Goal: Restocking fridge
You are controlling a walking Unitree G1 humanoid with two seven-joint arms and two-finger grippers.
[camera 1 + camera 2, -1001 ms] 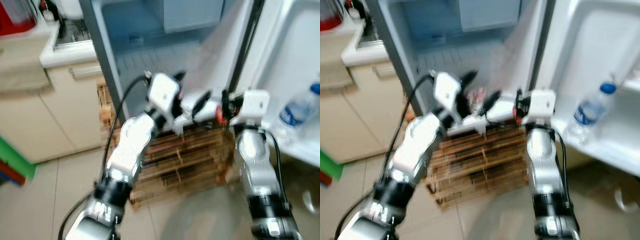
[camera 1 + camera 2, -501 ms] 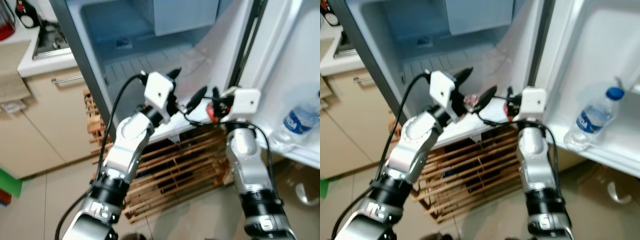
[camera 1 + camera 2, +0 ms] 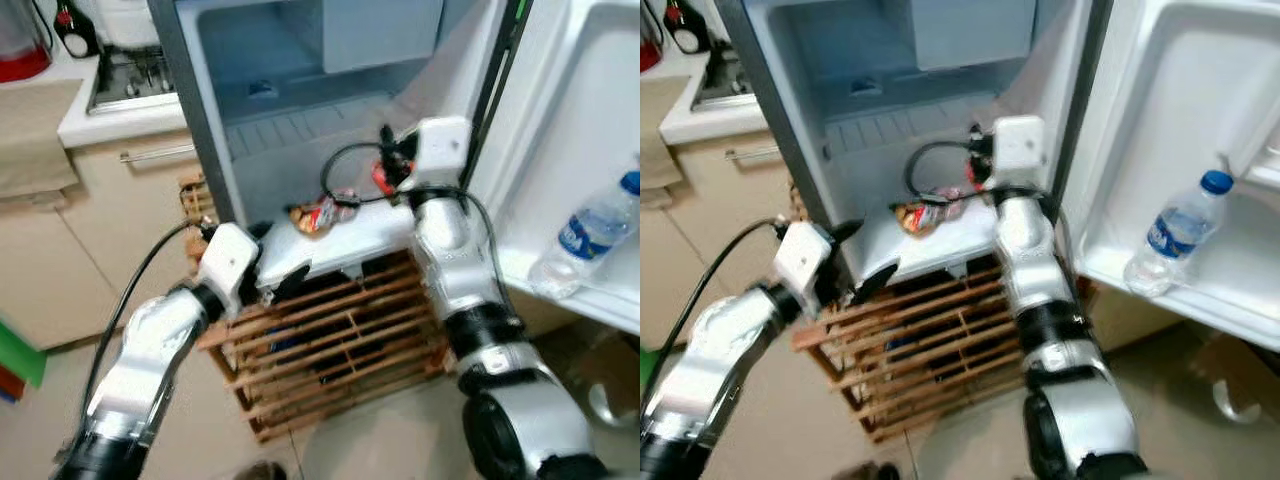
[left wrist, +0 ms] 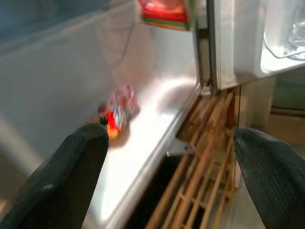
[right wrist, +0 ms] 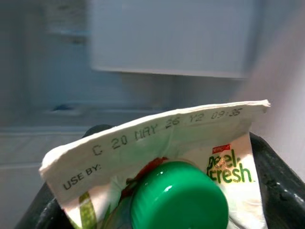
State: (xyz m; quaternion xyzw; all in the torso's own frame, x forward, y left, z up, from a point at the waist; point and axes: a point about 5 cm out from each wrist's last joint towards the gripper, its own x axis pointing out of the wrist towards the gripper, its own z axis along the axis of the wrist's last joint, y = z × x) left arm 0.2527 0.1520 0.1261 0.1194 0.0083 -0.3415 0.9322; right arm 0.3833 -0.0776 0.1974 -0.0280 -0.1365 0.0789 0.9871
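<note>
The fridge stands open, with a white bottom shelf (image 3: 350, 240). A colourful snack packet (image 3: 318, 213) lies on that shelf and is seen again ahead of the left wrist as the packet (image 4: 116, 112). My right gripper (image 3: 384, 178) reaches into the fridge above the shelf. It is shut on a red and white juice carton (image 5: 157, 138) with a green cap (image 5: 178, 195). My left gripper (image 3: 276, 281) hangs lower, just in front of the shelf's front edge. It is open, its fingers (image 4: 62, 181) spread wide with nothing between them.
A water bottle (image 3: 592, 232) stands in the open door's shelf (image 3: 1180, 300) on the right. A wooden slatted crate (image 3: 340, 350) sits on the floor under the fridge. To the left are a counter with a hob (image 3: 130, 80) and cabinet fronts (image 3: 90, 240).
My left gripper has dropped down and back from the shelf, away from the snack packet there. My right gripper has moved up and deeper into the fridge with the carton.
</note>
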